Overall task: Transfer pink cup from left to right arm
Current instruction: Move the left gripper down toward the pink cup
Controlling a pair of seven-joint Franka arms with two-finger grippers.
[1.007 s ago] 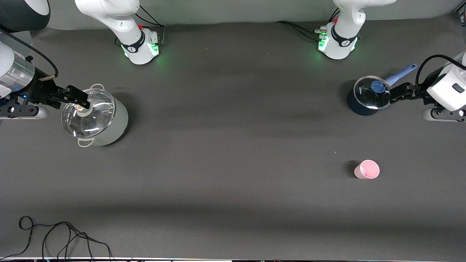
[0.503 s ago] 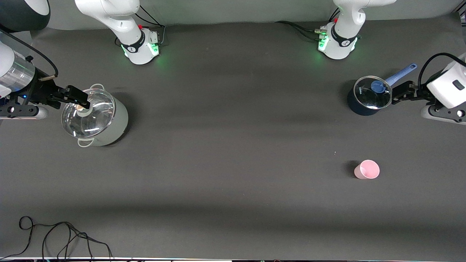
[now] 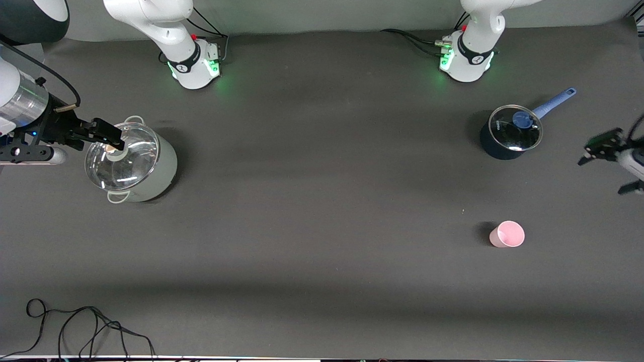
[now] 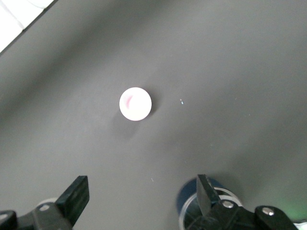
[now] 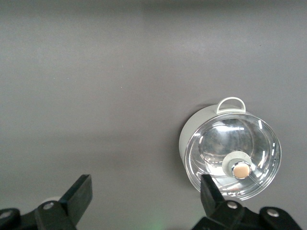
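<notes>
The pink cup stands upright on the dark table near the left arm's end, nearer to the front camera than the blue saucepan. In the left wrist view the cup appears from above as a pale round rim, well clear of the fingers. My left gripper hangs open and empty in the air near the table's end, apart from the cup; the left wrist view shows this gripper with wide jaws. My right gripper waits open over the grey pot's lid, and it holds nothing.
A grey pot with a glass lid stands at the right arm's end. A small blue saucepan with a glass lid and a long handle stands near the left arm's base. A black cable lies at the table's near edge.
The left gripper has swung away from the blue saucepan toward the table's end. The right arm and the cup have not moved.
</notes>
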